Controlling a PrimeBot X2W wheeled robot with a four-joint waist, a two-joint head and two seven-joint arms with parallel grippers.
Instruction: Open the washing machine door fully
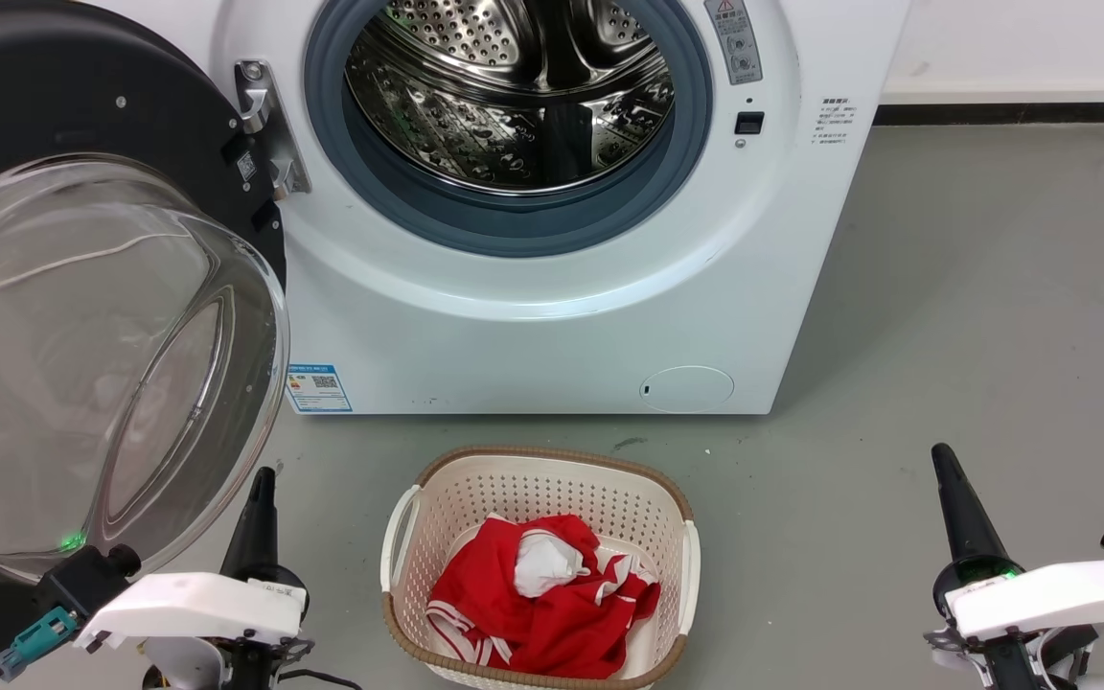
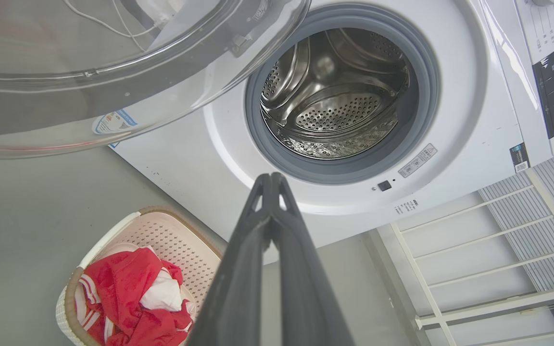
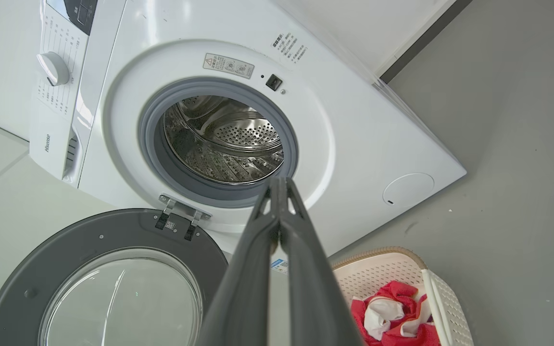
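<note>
Where the grey floor [image 1: 945, 287] meets a white wall [image 1: 1022, 38], the washing machine [image 1: 533, 326] stands, with a basket [image 1: 399, 537] of red cloth [image 1: 533, 594] before it. Right wrist view: dial [image 3: 53, 68]. Left wrist view: white rack [image 2: 474, 269] beside the machine. The washing machine door [image 1: 102, 335] hangs wide open at the machine's left: black ring, bulging clear bowl. Left gripper [image 1: 264, 476] and right gripper [image 1: 941, 455]: fingers pinched together, empty, flanking the basket.

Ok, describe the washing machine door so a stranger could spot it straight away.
Start at the white washing machine on the grey floor. Swung out from the hinge on its left is the washing machine door: a large black ring with a bulging clear glass bowl, unlike the perforated steel drum or the small white flap.
</note>
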